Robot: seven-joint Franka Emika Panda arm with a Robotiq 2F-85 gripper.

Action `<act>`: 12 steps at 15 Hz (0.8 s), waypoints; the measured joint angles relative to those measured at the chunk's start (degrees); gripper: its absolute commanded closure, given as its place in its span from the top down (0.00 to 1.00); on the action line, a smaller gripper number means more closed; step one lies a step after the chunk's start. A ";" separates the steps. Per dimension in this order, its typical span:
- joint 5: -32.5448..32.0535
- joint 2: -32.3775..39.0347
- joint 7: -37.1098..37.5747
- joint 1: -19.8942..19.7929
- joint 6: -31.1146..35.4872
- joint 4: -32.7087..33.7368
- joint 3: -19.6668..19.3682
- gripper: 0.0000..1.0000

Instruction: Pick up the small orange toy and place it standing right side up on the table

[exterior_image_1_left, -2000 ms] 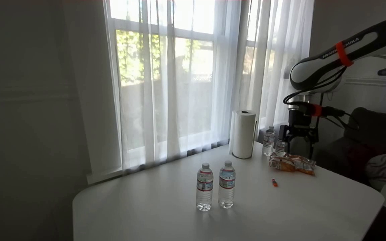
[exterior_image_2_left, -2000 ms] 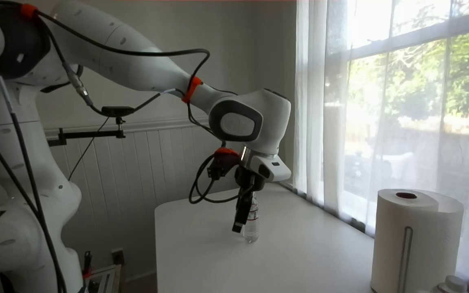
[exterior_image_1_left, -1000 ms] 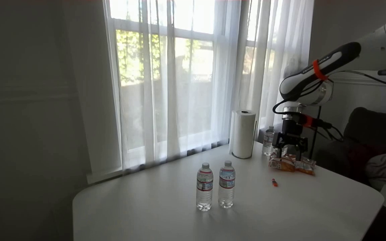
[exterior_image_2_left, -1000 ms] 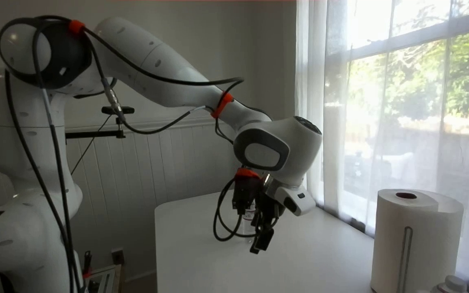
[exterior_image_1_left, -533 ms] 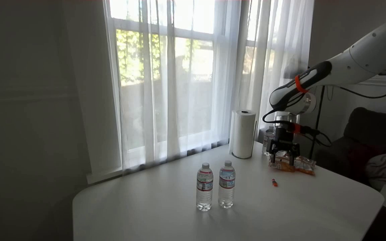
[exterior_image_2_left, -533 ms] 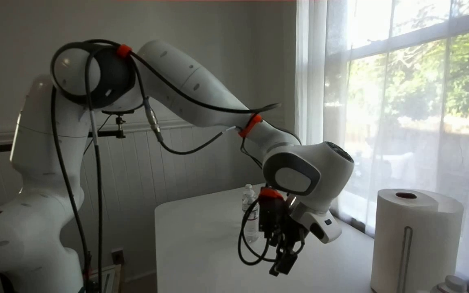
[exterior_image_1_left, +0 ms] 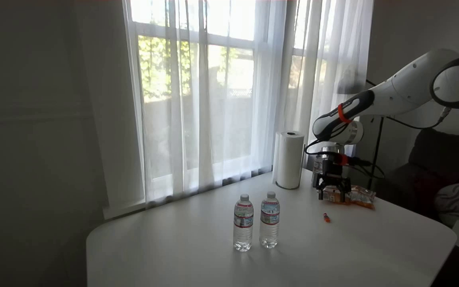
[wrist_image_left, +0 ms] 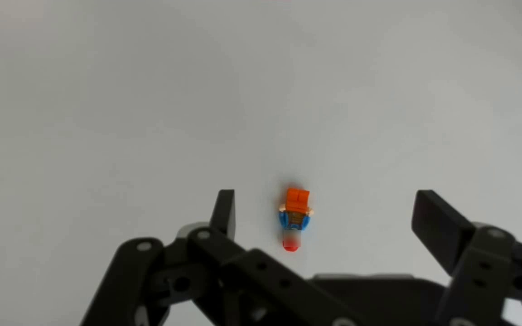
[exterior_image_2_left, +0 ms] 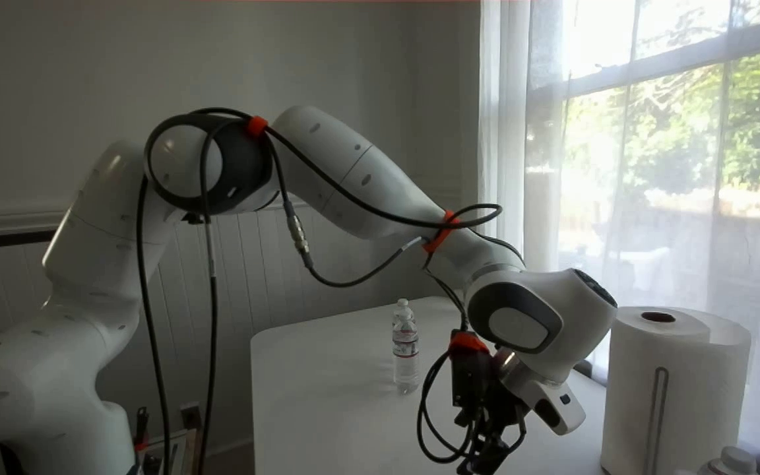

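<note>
On the table (exterior_image_1_left: pixel 173 247), orange toy (wrist_image_left: pixel 295 214) flat

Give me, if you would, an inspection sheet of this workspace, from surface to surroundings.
Surface: white, smooth-topped table with rounded corners.
Job's things: small orange, blue and red toy figure lies flat on it, not yet standing.
Clutter: two clear plastic water bottles upright, another bottle partly hidden; tall white paper roll; shiny orange packets.
Tool: black, two-fingered, open; held in it, nothing seen; the toy figure shows between its fingers in the wrist view.
Cables: black, strapped with orange bands along the white robot arm; one loop hangs near the tool.
Surroundings: sheer white curtains over a bright window; apparently a dark sofa beyond.
</note>
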 measured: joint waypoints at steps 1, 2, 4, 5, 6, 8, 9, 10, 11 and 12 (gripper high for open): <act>0.00 1.26 0.00 -0.30 -0.34 1.05 0.03 1.00; 0.00 2.47 0.04 -0.57 -0.69 2.02 0.05 1.00; 0.17 4.67 0.39 -1.02 -1.01 3.70 0.18 1.00; 0.50 5.64 0.77 -1.17 -1.07 4.49 0.20 1.00; 0.83 6.56 1.27 -1.27 -1.08 5.16 0.23 1.00; 1.35 8.09 2.65 -1.32 -1.09 6.40 0.32 1.00; 1.74 8.75 3.47 -1.32 -1.09 6.97 0.39 1.00; 2.16 9.32 4.23 -1.32 -1.09 7.50 0.47 0.91; 2.59 9.81 4.95 -1.32 -1.09 7.98 0.53 0.77; 2.91 10.23 5.58 -1.32 -1.09 8.42 0.58 0.66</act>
